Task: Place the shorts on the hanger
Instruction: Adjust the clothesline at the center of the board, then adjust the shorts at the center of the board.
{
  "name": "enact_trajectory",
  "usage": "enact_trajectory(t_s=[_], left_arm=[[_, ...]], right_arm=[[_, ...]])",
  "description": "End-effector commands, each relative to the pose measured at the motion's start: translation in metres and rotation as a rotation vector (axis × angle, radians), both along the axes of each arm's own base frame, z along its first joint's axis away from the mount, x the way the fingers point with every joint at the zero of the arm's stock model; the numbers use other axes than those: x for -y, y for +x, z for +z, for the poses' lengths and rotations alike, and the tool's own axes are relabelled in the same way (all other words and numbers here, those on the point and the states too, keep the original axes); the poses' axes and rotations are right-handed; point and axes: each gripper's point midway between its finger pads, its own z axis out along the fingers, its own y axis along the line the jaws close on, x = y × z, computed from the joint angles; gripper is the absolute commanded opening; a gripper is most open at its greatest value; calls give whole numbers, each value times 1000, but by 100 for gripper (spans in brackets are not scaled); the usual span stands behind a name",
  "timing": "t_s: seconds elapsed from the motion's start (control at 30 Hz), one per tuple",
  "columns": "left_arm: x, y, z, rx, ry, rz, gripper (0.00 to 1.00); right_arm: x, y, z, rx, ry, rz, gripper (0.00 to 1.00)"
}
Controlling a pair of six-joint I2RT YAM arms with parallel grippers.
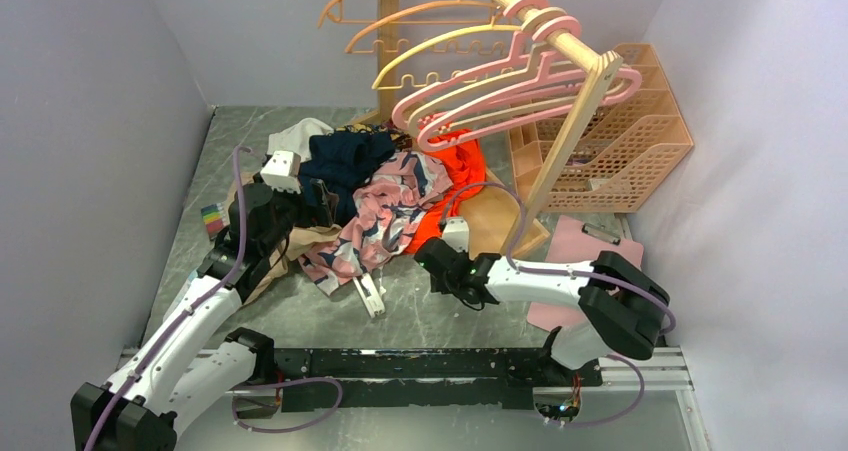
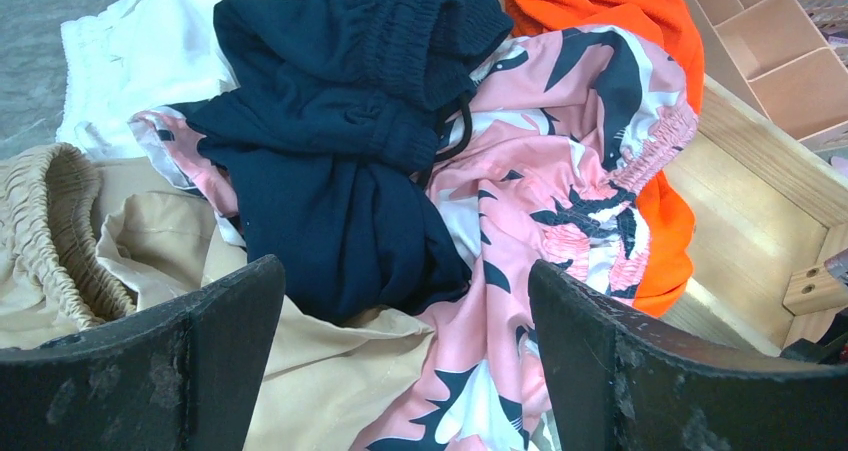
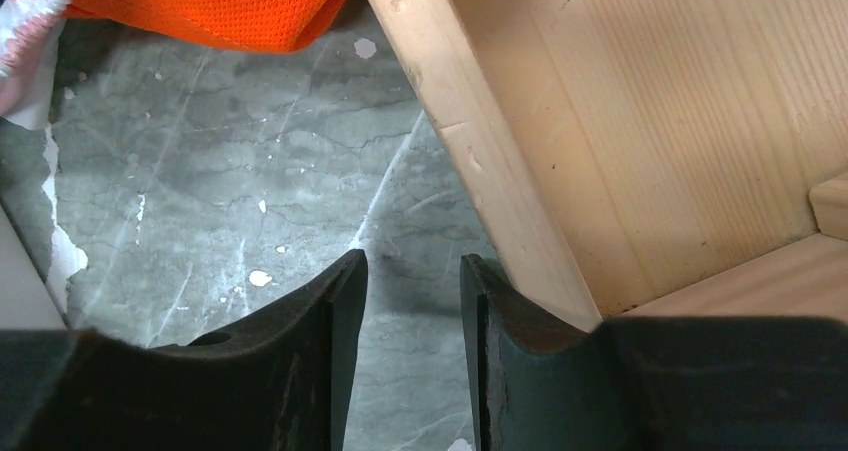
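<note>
The pink shorts (image 1: 385, 216) with the navy-and-white print lie crumpled in the clothes pile at mid-table. They also show in the left wrist view (image 2: 560, 171), partly under a navy garment. Pink hangers (image 1: 530, 81) hang on the wooden rail at the back right, above the pile. My left gripper (image 1: 312, 203) is open and empty, above the left part of the pile; in its wrist view (image 2: 405, 271) the shorts' lower edge lies between its fingers. My right gripper (image 1: 425, 256) is narrowly open and empty, low over bare table (image 3: 412, 261), by the rack's wooden base.
A navy garment (image 1: 345, 161), an orange-red garment (image 1: 455, 171), a beige garment (image 1: 290, 246) and a white one (image 1: 300, 136) share the pile. The wooden rack base (image 1: 500, 221), an orange basket (image 1: 620, 131) and a pink clipboard (image 1: 580, 261) are at the right. Orange and yellow hangers (image 1: 430, 31) hang behind.
</note>
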Motion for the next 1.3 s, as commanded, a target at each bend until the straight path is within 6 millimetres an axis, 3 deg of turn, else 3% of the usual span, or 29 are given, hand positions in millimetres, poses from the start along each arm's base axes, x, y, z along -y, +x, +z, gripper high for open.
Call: enact_trajectory(t_s=[0.0, 0.13, 0.2, 0.3, 0.47, 0.57, 0.7, 0.9, 1.03, 1.27], left_arm=[[-2, 0, 6, 8, -3, 20, 95], [-5, 0, 5, 4, 0, 32, 95], [-7, 0, 6, 2, 0, 46, 95], [-14, -1, 8, -2, -4, 87, 97], [-27, -5, 11, -47, -8, 173, 99], [-34, -10, 12, -96, 0, 212, 99], [-37, -17, 14, -148, -40, 253, 99], [-50, -34, 1, -227, -93, 349, 99], [-46, -46, -10, -302, -133, 350, 99], [-37, -57, -19, -349, -146, 299, 98]], right_arm=[[62, 15, -6, 41, -153, -154, 44], [72, 15, -5, 30, -139, -180, 45], [64, 13, 1, 27, -100, -133, 47], [21, 5, 23, 47, 62, 83, 54], [-46, -20, 81, 131, 246, 414, 72], [-80, -29, 113, 190, 301, 529, 76], [-117, -20, 134, 254, 338, 555, 79], [-142, 16, 116, 239, 270, 382, 71], [-142, 31, 98, 251, 221, 325, 62], [-132, 42, 73, 248, 144, 270, 55]])
